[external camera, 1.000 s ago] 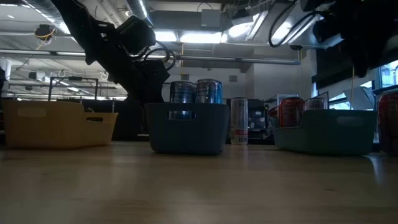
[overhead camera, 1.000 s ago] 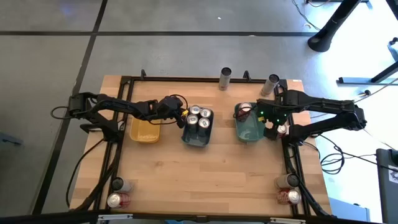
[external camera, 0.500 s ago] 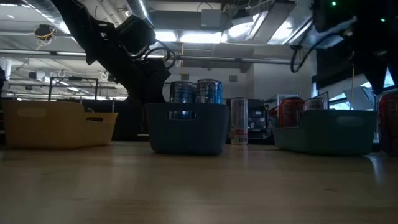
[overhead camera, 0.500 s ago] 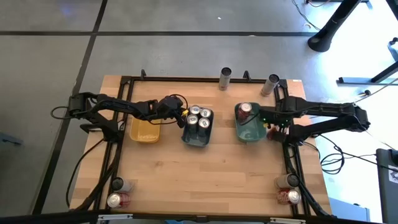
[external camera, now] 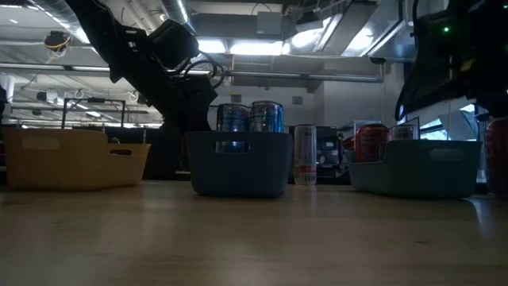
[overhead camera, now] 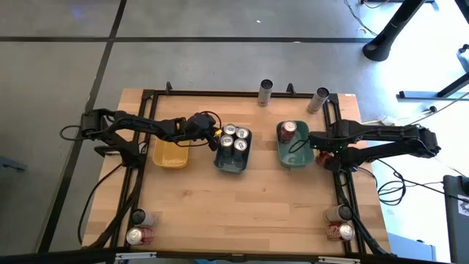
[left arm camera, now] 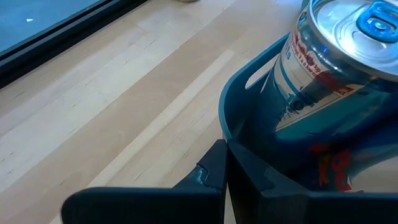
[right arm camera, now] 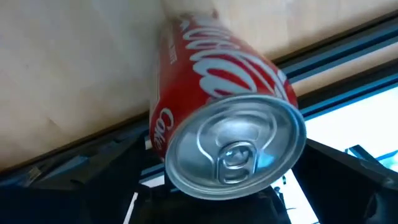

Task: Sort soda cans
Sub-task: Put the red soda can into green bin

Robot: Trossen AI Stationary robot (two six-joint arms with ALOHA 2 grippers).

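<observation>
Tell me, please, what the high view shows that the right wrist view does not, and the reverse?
Only the high view shows the whole layout: the yellow tray, the grey-blue tray holding four cans, the teal tray with one red can, loose cans at the table's edges, and the left pincer by the grey-blue tray.

Only the right wrist view shows a red cola can close up, silver top facing the camera.

Both share the wooden table and the right pincer, near the table's right rail.

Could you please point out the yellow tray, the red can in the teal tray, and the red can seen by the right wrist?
Yellow tray (overhead camera: 170, 153), high view, bare floor.
Red can in the teal tray (overhead camera: 288, 129), high view, silver top.
Red can (right arm camera: 214, 65), right wrist view, red side.
</observation>
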